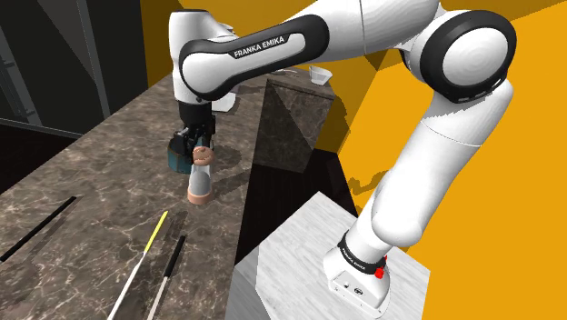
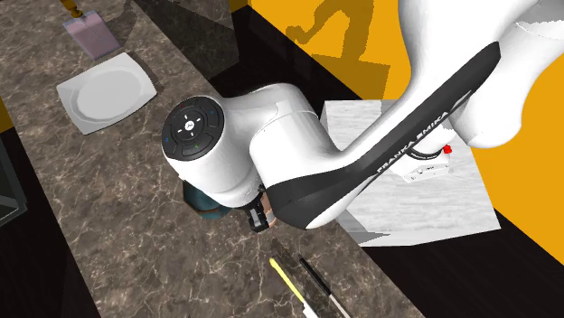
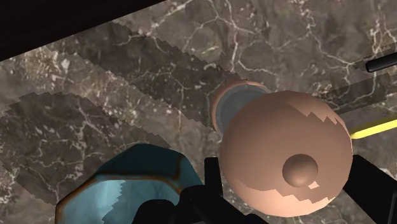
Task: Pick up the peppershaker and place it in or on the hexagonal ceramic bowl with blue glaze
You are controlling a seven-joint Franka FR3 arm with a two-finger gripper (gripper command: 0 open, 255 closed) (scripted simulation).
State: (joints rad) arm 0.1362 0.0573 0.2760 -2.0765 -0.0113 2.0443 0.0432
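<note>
The peppershaker (image 3: 286, 153) is a pinkish-tan thing with a domed head and a little knob on top. It stands upright on the dark marble counter (image 1: 109, 173), its head right in the gripper (image 3: 292, 179). The two black fingers sit against either side of the dome, so I read the claw as pinching the shaker by its head. Its long axis runs roughly in line with the gripper, just a bit leaned in the wrist view, where the base peeks out past the dome.

What matters for the next move: the hexagonal bowl (image 3: 127, 184), teal-blue inside with a brownish rim, sits just beside the shaker. From the shoulder view it's tucked behind the gripper on the side away from the stand (image 1: 300, 255). So my guess is a lift and a short hop sideways, nothing more.

The shoulder view shows the shaker's whole height, and its base looks at counter level, though I can't tell if it's off the marble. The second exterior view hides most of that under the arm, but shows a white plate (image 2: 104, 90) well apart along the counter, plus a yellow stick (image 2: 285, 275) near the edge
</note>
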